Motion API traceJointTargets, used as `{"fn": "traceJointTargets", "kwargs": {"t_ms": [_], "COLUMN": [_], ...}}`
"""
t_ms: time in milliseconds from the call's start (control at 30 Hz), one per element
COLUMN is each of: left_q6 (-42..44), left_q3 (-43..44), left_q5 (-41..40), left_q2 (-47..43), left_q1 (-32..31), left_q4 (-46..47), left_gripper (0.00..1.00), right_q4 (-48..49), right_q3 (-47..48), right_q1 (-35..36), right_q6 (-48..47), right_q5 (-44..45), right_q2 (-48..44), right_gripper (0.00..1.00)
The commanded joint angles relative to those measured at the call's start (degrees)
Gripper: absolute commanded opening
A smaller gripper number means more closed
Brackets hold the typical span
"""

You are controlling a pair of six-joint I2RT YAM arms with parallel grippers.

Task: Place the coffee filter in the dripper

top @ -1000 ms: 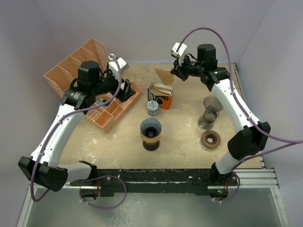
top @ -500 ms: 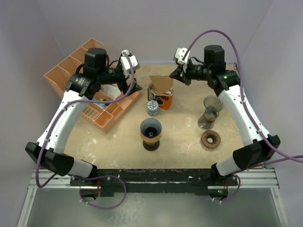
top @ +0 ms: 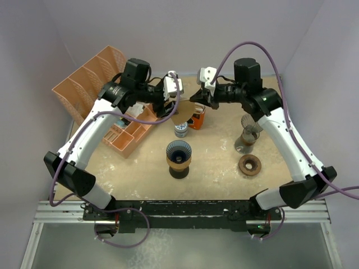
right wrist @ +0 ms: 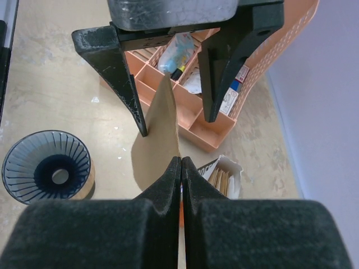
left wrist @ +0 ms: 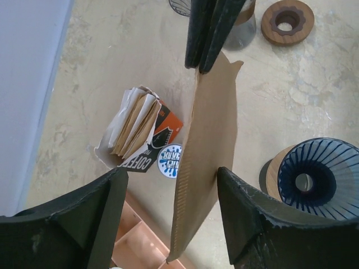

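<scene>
A flat brown coffee filter (top: 180, 114) hangs in the air above the table, pinched at its upper edge by my shut right gripper (top: 197, 98). In the right wrist view the right gripper (right wrist: 181, 162) is shut on the filter (right wrist: 159, 143). My left gripper (left wrist: 171, 216) stands open astride the filter (left wrist: 207, 140), whose lower part lies between the two fingers, close against the right one. The blue ribbed dripper (top: 179, 151) sits on a wooden stand below the filter, nearer the arm bases, with nothing in it. The dripper (left wrist: 320, 178) also shows in the left wrist view.
An opened pack of filters (top: 194, 116) and a small blue tin (top: 180, 130) stand under the grippers. An orange organizer (top: 120, 130) lies to the left. A glass dripper on a stand (top: 249, 133) and a wooden ring (top: 249, 165) sit to the right.
The left gripper left the organizer and moved right to the filter, its jaws narrowing a little. The right gripper carried the filter left and up to meet it.
</scene>
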Motion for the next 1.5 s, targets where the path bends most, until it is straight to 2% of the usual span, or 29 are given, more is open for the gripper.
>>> {"fn": "traceJointTargets", "kwargs": {"t_ms": [0, 100, 267, 367, 467, 600, 767, 833, 867, 900, 1000, 1067, 1167, 1300, 1467], "left_q6": [1.7, 1.2, 0.3, -0.3, -0.7, -0.9, -1.3, -0.4, 0.1, 0.5, 2.2, 2.8, 2.1, -1.2, -5.3], "left_q3": [0.4, -0.2, -0.1, -0.2, -0.3, -0.6, -0.3, -0.1, 0.0, 0.0, 0.3, -0.1, -2.4, -4.2, -6.8], "left_q5": [4.3, 5.1, 5.9, 6.3, 6.7, 6.5, 5.5, 4.5, 3.8, 3.4, 3.1, 4.2, 7.4, 12.7, 20.1], "left_q2": [-1.1, -1.1, -1.4, -1.7, -1.7, -2.4, -4.3, -5.6, -6.3, -7.1, -9.4, -11.1, -14.6, -18.1, -20.2], "left_q1": [0.0, 0.0, 0.0, 0.0, 0.0, 0.0, 0.0, 0.0, 0.0, 0.1, 0.1, 0.1, 0.7, 3.0, 6.2], "left_q4": [-0.6, -0.7, -0.8, -0.7, -0.9, -0.8, -1.3, -2.4, -3.0, -3.7, -7.0, -8.7, -8.6, -6.8, -3.5], "left_gripper": [0.58, 0.47, 0.4, 0.33, 0.22, 0.01, 0.0, 0.0, 0.0, 0.0, 0.0, 0.0, 0.0, 0.0, 0.0], "right_q4": [1.6, 1.6, 1.2, 1.2, 1.3, 2.2, 3.5, 5.1, 6.3, 7.0, 9.3, 10.7, 11.4, 16.9, 25.5], "right_q3": [-0.8, -1.4, -2.3, -2.8, -3.3, -3.7, -3.7, -4.0, -4.3, -4.7, -6.8, -8.0, -8.2, -10.1, -12.3], "right_q1": [0.1, 0.3, 0.5, 0.6, 0.6, 0.6, 0.6, 0.6, 0.6, 0.6, 0.6, 0.6, 0.5, 0.6, 0.6], "right_q6": [-0.5, -0.5, -1.6, -2.1, -2.4, -2.4, -1.4, -0.7, -0.4, -0.2, 0.2, 0.2, -0.3, 2.3, 7.3], "right_q5": [-1.9, -2.0, -1.8, -1.5, -1.6, -1.6, -2.2, -2.9, -4.0, -4.1, -4.7, -6.4, -10.4, -14.1, -19.3], "right_q2": [-2.7, -2.9, -3.3, -3.5, -3.7, -4.2, -4.9, -5.6, -6.1, -6.8, -9.0, -10.1, -10.2, -10.6, -10.8], "right_gripper": [0.0, 0.0, 0.0, 0.0, 0.0, 0.0, 0.0, 0.11, 0.22, 0.28, 0.38, 0.51, 0.63, 0.65, 0.58]}}
